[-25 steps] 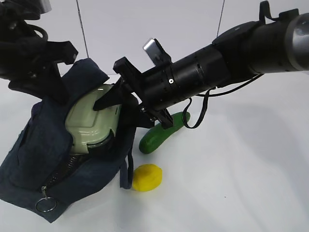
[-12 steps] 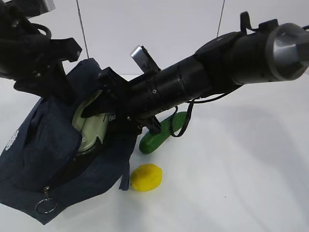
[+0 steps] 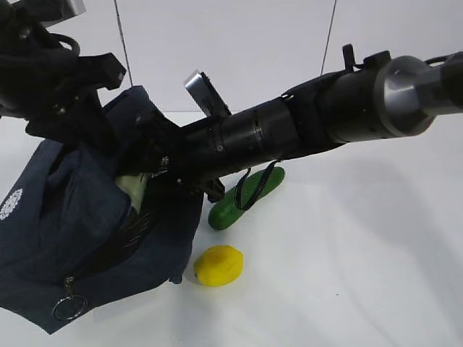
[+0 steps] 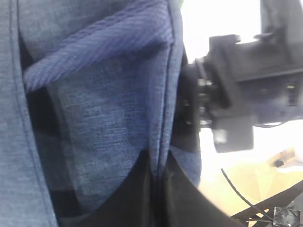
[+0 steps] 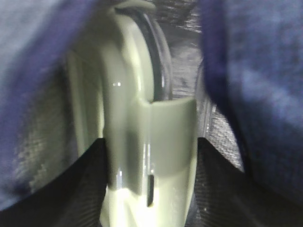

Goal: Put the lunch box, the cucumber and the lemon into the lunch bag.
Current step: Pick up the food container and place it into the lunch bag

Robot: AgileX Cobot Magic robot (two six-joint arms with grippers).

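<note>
The right gripper [image 5: 150, 198] is clamping the lunch box [image 5: 142, 118] edge-on, deep inside the lunch bag [image 3: 79, 217], while the left gripper [image 3: 87, 126] is pinching the bag's rim above it. Pushing straight along the opening seems wisest, avoiding fabric snags.

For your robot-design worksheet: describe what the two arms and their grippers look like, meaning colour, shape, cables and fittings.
Both arms are black. The right arm is a thick cylinder of ringed segments with a bare silver metal joint cap, a thin black cable looping beneath it, and a small silver-grey box mounted on top. The left arm is blockier and angular, with black cables.
</note>
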